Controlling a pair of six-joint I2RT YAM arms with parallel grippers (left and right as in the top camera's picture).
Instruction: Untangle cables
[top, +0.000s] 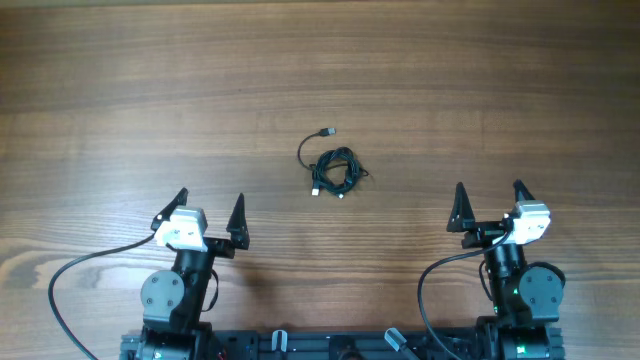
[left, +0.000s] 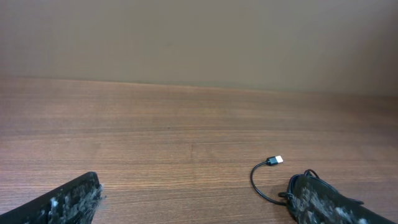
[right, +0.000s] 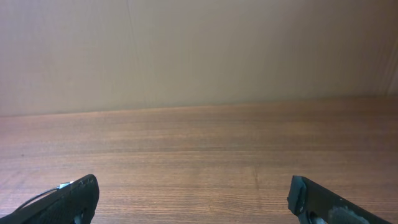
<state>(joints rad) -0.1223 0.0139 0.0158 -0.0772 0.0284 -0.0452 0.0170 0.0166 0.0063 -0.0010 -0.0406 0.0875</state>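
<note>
The cables (top: 334, 170) lie as a small black knotted bundle near the table's middle, one loose end with a plug (top: 327, 132) curving up and away from it. My left gripper (top: 210, 209) stands open at the lower left, well short of the bundle. My right gripper (top: 490, 200) stands open at the lower right, equally apart from it. In the left wrist view the plug end (left: 275, 160) shows beside my right fingertip (left: 323, 202), which hides most of the bundle. In the right wrist view only a sliver of cable (right: 61, 186) peeks out by my left fingertip (right: 71, 202).
The wooden table (top: 320, 70) stretches wide around the bundle. A beige wall (right: 199, 50) rises behind the table's far edge. Thin black wires (top: 70, 285) loop from both grippers' wrists back over the front edge.
</note>
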